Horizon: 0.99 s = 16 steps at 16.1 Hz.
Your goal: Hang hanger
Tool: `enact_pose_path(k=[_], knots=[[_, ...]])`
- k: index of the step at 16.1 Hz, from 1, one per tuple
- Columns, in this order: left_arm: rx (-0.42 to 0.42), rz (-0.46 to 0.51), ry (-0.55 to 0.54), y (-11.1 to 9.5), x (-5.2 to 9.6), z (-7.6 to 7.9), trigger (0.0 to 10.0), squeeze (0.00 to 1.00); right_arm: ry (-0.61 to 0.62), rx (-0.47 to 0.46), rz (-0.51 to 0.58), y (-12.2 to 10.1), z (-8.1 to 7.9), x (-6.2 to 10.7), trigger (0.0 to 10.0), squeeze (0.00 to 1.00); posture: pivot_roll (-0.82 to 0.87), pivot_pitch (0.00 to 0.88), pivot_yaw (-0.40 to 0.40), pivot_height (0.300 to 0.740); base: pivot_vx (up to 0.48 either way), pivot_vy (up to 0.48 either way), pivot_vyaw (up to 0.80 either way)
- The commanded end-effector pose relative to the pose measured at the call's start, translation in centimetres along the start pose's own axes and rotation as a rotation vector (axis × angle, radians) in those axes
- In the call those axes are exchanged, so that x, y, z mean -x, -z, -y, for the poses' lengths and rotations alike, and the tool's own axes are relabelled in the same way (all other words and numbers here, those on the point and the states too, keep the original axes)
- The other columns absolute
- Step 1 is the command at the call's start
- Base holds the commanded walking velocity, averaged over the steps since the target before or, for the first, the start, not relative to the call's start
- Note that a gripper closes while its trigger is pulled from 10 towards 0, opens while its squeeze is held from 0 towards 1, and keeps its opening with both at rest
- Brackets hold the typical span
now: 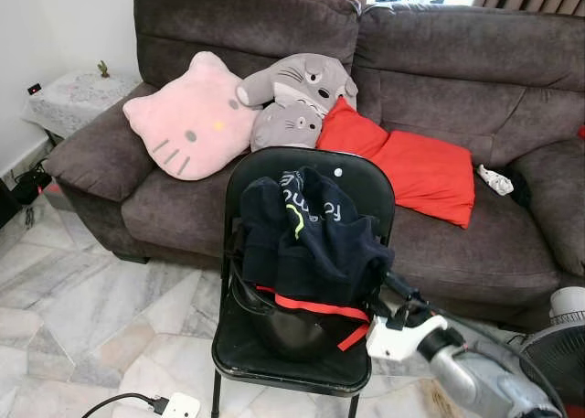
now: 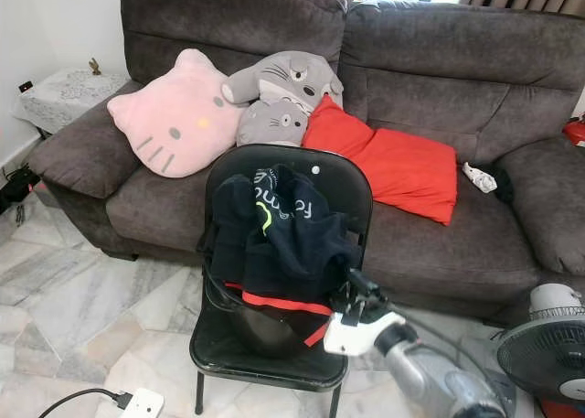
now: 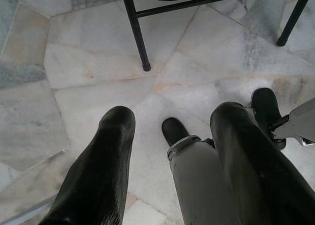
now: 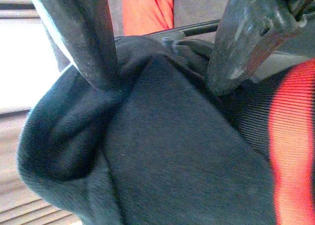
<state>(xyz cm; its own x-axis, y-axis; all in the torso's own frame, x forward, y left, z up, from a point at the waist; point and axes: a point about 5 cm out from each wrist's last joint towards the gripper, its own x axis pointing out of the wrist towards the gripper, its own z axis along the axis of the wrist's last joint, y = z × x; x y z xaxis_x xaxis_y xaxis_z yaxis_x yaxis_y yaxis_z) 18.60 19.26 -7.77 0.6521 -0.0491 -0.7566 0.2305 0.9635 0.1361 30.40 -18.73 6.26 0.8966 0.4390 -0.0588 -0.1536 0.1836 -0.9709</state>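
A dark navy garment point(image 1: 306, 240) with a red stripe lies heaped on a black folding chair point(image 1: 361, 185), over a rounded black object point(image 1: 292, 331) on the seat. My right gripper point(image 1: 384, 288) reaches in from the lower right to the heap's right edge. In the right wrist view its fingers point(image 4: 93, 43) stand open, with both tips pressed against the navy fabric point(image 4: 172, 151). A small grey hook-like part point(image 4: 170, 42) pokes out of the cloth beyond them. My left gripper point(image 3: 172, 114) hangs open over the marble floor, near the chair's legs point(image 3: 135, 33).
Behind the chair stands a dark grey sofa point(image 1: 512, 89) with a pink cat cushion point(image 1: 192, 121), grey character cushions point(image 1: 292, 98) and a red cushion point(image 1: 416, 166). A fan point(image 1: 558, 345) stands at the lower right. A power strip point(image 1: 178, 405) lies on the floor at the lower left.
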Motion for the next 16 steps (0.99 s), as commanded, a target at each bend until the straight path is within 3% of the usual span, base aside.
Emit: enact_pose_path(k=[1,4,9,13,16], knots=[[-0.004,-0.015,-0.008,0.4,0.1,-0.1,10.0,0.00,0.000,0.003,0.003,0.3,0.4,-0.1,10.0,0.00,-0.12,0.085,-0.010,0.740,0.000,0.000,0.00],[-0.005,-0.015,-0.011,0.5,0.1,-0.2,10.0,0.00,-0.014,-0.006,0.060,-0.5,0.5,-0.6,10.0,0.00,-0.12,0.085,-0.011,0.740,0.000,0.000,0.00],[-0.008,-0.015,-0.012,0.5,0.1,-0.2,10.0,0.00,-0.103,-0.086,0.136,-1.9,-0.9,-0.2,10.0,0.00,-0.12,0.086,-0.010,0.740,0.000,0.000,0.00],[-0.009,-0.015,-0.014,0.5,0.1,-0.2,10.0,0.00,-0.127,-0.096,0.149,-1.9,-0.9,-0.2,10.0,0.00,-0.12,0.085,-0.012,0.740,0.000,0.000,0.00],[-0.009,-0.015,-0.015,0.4,0.1,-0.2,10.0,0.00,-0.083,-0.055,0.080,-0.7,-0.2,-0.4,10.0,0.00,-0.12,0.085,-0.010,0.740,0.000,0.000,0.00]])
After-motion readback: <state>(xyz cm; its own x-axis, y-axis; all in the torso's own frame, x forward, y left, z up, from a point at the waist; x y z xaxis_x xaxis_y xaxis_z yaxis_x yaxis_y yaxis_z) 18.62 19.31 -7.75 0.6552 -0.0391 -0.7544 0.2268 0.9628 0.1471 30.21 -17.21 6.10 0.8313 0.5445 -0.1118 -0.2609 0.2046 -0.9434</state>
